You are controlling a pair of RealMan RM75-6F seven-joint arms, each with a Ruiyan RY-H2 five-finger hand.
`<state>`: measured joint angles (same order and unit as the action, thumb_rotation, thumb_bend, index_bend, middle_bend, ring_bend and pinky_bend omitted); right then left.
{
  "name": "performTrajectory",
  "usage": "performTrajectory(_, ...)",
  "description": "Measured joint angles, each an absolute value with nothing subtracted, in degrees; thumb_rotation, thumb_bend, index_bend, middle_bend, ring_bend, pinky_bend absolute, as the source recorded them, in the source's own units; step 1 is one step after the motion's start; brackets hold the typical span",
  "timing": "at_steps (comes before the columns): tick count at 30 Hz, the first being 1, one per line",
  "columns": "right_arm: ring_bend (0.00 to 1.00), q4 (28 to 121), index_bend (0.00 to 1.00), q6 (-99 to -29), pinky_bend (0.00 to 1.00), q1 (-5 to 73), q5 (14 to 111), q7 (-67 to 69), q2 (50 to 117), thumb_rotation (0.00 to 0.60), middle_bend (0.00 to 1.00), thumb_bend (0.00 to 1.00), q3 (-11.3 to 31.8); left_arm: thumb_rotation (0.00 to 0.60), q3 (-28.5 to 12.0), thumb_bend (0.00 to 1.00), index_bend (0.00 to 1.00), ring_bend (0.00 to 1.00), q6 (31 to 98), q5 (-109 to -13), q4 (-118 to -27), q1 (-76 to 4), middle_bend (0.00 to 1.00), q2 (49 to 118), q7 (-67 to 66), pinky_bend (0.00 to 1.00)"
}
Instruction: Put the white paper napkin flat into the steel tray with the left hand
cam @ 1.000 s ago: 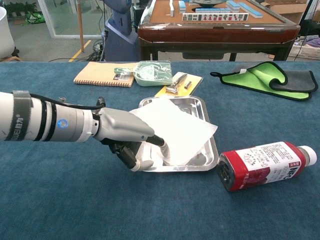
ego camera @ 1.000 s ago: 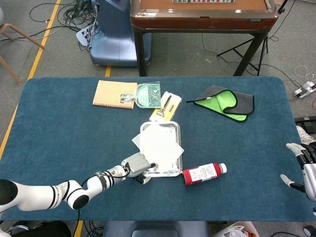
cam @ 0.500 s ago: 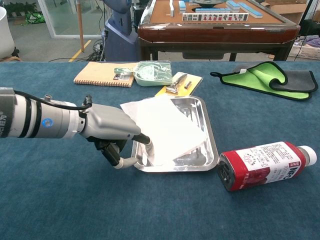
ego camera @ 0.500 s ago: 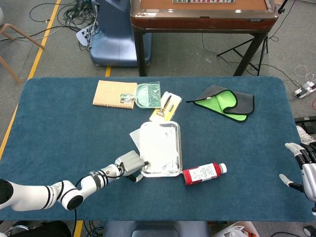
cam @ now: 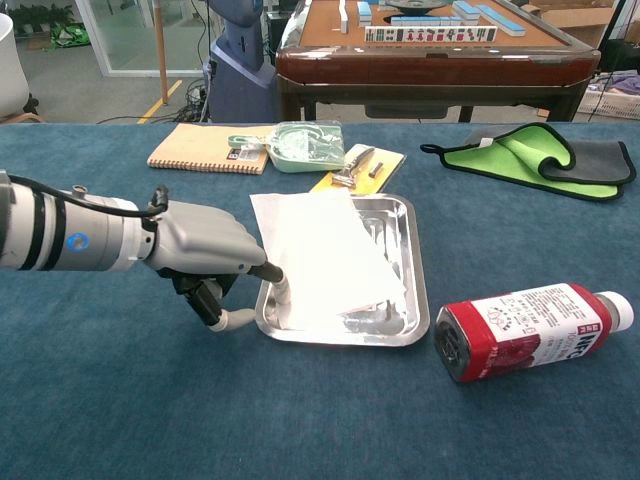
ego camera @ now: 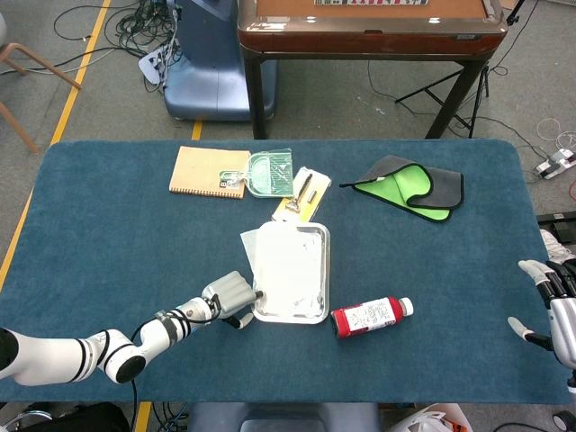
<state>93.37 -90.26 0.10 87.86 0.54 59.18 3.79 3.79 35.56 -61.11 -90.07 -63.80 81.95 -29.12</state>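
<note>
The white paper napkin (cam: 320, 255) (ego camera: 279, 261) lies spread over the left and middle of the steel tray (cam: 396, 222) (ego camera: 318, 236). Its far-left corner hangs over the rim onto the blue cloth. My left hand (cam: 205, 260) (ego camera: 229, 297) is at the tray's near-left corner. It touches the napkin inside the tray with an outstretched finger, the thumb apart outside the rim. My right hand (ego camera: 551, 310) hovers at the table's far right edge in the head view, fingers apart and holding nothing.
A red bottle (cam: 530, 330) (ego camera: 371, 315) lies on its side just right of the tray. Behind the tray are a yellow card with a tool (cam: 358, 168), a green pouch (cam: 300, 145), a tan notebook (cam: 205, 148) and a green-grey cloth (cam: 535, 158).
My left hand has drawn back to the left, dragging the napkin with it. The napkin's right corner no longer overhangs the tray's right rim. The tray slid slightly left.
</note>
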Motion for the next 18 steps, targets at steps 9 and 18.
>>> performTrajectory(9, 0.13, 93.5, 0.2, -90.43, 0.14, 0.05, 88.01, 0.58, 59.12, 0.6, 0.21, 0.05, 3.79, 0.347, 1.47, 0.47, 0.2, 0.93, 37.98, -62.01, -91.84, -62.13, 1.0, 80.48, -23.56, 1.0)
performTrajectory(18, 0.13, 93.49, 0.2, -90.45, 0.14, 0.06, 88.12, 0.67, 59.04, 0.6, 0.21, 0.05, 3.78, 0.33, -1.13, 0.47, 0.19, 0.94, 41.62, -57.13, -89.96, -60.58, 1.0, 81.14, -22.99, 1.0)
